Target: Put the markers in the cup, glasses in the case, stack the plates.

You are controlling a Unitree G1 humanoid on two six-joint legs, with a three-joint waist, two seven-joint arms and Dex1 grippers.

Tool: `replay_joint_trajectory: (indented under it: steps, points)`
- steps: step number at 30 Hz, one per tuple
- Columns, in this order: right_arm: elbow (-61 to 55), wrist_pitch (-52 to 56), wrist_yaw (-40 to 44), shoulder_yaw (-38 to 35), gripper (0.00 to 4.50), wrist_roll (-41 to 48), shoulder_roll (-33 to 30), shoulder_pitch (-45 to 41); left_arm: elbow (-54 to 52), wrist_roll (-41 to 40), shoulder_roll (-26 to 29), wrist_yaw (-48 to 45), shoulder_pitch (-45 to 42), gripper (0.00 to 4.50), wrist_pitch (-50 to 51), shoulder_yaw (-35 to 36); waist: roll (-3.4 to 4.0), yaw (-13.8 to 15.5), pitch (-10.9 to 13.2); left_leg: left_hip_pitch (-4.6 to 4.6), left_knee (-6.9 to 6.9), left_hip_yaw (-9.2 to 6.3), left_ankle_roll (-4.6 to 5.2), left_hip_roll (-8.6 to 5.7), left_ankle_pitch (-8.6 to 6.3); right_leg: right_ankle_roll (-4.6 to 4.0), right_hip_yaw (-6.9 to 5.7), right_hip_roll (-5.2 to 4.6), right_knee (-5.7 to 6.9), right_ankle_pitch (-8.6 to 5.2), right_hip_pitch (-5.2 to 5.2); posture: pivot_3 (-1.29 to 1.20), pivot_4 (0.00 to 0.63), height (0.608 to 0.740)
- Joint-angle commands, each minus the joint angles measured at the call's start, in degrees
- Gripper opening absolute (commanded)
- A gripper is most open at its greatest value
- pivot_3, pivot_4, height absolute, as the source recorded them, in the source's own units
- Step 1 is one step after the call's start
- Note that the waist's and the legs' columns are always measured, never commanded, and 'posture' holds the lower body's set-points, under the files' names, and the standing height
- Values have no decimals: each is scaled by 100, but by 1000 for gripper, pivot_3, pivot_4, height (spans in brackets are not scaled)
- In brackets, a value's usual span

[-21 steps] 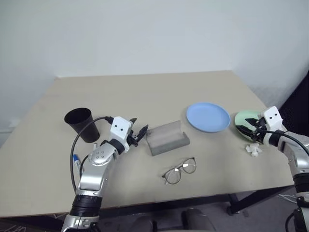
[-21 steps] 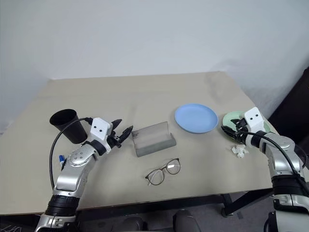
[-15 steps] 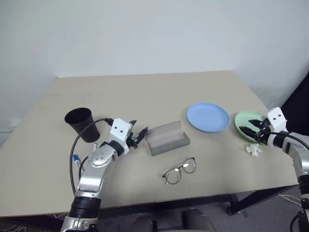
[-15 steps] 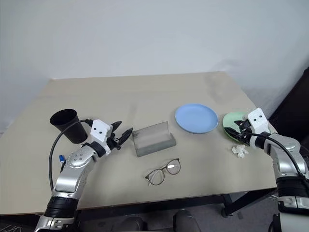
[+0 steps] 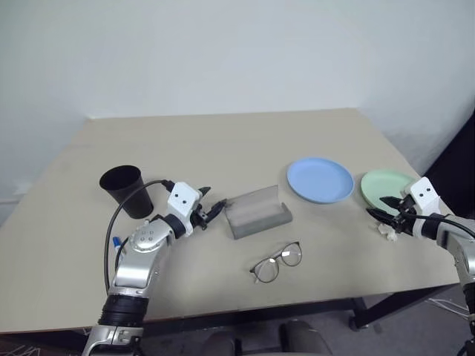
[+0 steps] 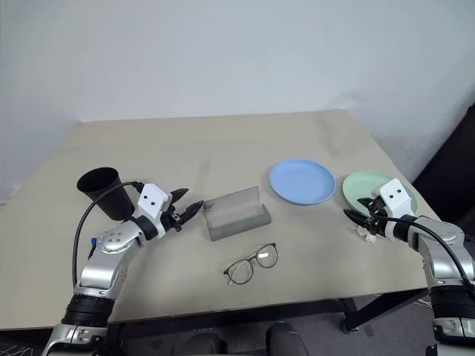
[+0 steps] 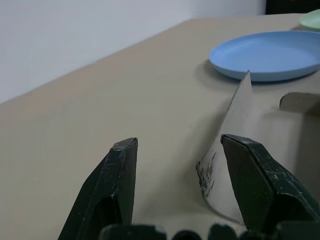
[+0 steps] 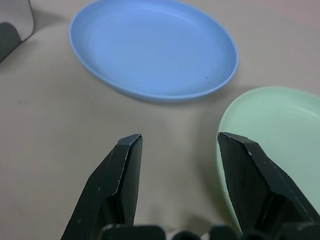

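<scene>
**Hovering both pincers over the table, nothing held**

Left pincer [image 5: 211, 211] sits just beside the near-left end of the grey rectangular felt-surfaced glasses case [image 5: 257, 211], black fingers [image 7: 117, 185] apart, empty. Wrist view puts the case's lid corner right at the right-hand finger; can't tell if it's touching.

Right pincer [image 6: 360, 219] hangs just off the near edge of the round shallow mint green plate [image 6: 371, 185], fingers [image 8: 120, 175] apart, empty. Green plate rim lies under one finger in the wrist view; bare table between the two.

Task items:
- Matte black tapered plastic cup [image 5: 126, 190]: upright, left side of the table, behind the left arm, well apart from the case.
- Case: mid-table, lid open and standing up at the back.
- Thin dark wire-framed round-lens glasses [image 5: 276, 262]: flat on the table, in front of the case, apart from it.
- Round shallow light blue plate [image 5: 320, 179]: right of the case, flat on the table. Green plate near it to the right, not stacked, small gap.
- White-barrelled marker with a blue cap [image 5: 116, 242]: a short bit peeks out beside the left arm, near the table's front-left; rest hidden.
- Small white crumpled scrap [image 6: 364, 232]: on the table just under the right pincer.

Beige table [image 5: 223, 141] carries everything.
</scene>
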Motion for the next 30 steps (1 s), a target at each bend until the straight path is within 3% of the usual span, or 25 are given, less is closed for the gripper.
replay_joint_trajectory:
  steps: [1, 11, 21, 30]
  points:
    - [-424, 132, -240, -188, 2605, 81, 77, 63, 47, -75, 43, -89, -143, 2774, -255, 121, 0, -3, 0, 1, 0, 0, 0, 0, 0, 0, 0, 0, -1, 0, 1, 0, 0, 740]
    - [-845, 389, -696, -123, 2605, -108, 97, 33, 330, -102, 20, -223, -254, 2774, -444, 96, 3, 2, 0, 1, 0, 0, 0, 1, 0, 1, -1, 0, -4, 1, 3, 0, 0, 740]
    - [428, 901, -1332, 473, 2605, -863, 240, -1046, 67, -212, -86, -205, -148, 2774, -361, 96, 4, -4, -1, 0, -2, -1, 1, 2, 0, -1, -1, 0, -27, 3, 9, 0, 0, 740]
    - [1936, 1040, -1453, 674, 2605, -991, 529, -1923, -90, -226, -167, -218, -104, 2774, -276, 47, 7, -2, -3, -2, -12, -4, 9, 1, -5, -2, -1, -1, -40, 6, 11, 0, 0, 740]
